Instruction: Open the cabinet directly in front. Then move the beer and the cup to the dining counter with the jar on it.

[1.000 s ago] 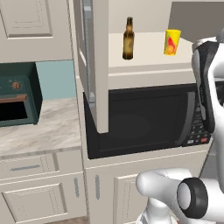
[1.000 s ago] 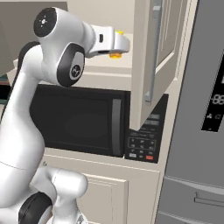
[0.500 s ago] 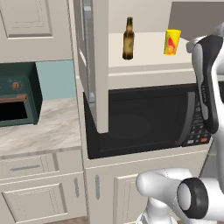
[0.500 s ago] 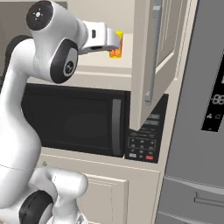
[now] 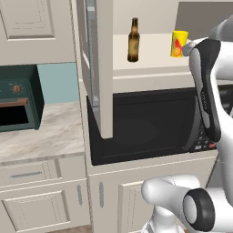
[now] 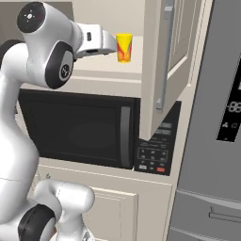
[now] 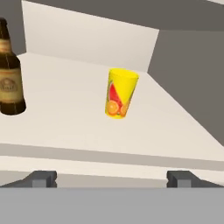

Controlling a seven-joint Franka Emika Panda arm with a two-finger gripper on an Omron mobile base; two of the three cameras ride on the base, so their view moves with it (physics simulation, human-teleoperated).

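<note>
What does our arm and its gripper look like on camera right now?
The glossy white arm has rounded, tube-like links and dark grey joint rings, with a round cap bearing a small dot mark. The hand view shows the gripper with two small, blocky dark grey fingertips. No cables are visible.

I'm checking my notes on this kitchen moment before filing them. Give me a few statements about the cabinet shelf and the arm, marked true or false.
1. The cabinet doors stand open. True.
2. The beer lies on its side. False: it stands upright on the shelf.
3. The cup stands apart from the beer. True.
4. The fingers are closed on the cup. False: they are spread wide, short of the cup.
5. A microwave sits below the shelf. True.
</note>
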